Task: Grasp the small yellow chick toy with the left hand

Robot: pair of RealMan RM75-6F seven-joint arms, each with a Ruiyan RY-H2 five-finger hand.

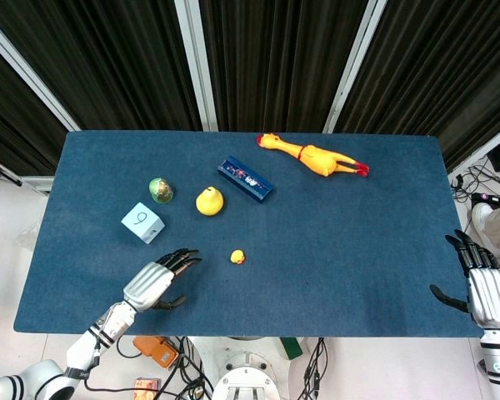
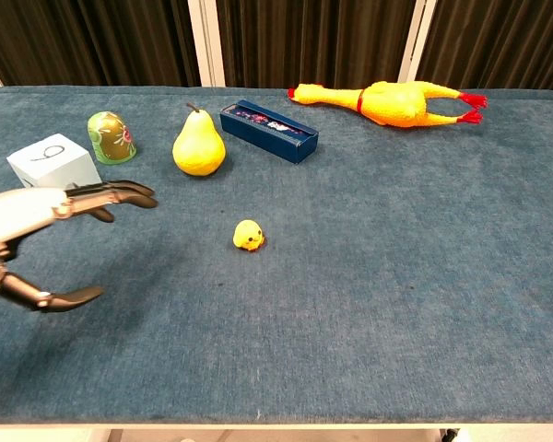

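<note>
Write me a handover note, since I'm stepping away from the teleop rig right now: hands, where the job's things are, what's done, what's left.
Left hand: open, empty, fingers pointing toward the chick, short of it and not touching.
Right hand: open, empty, at the table's right edge.
Small yellow chick toy: sits untouched on the cloth, toward the near middle, right of the left hand. Behind it sit the pear and the numbered cube.
Done: nothing grasped yet.
Left: bring the left hand over the chick, close on it, lift.
</note>
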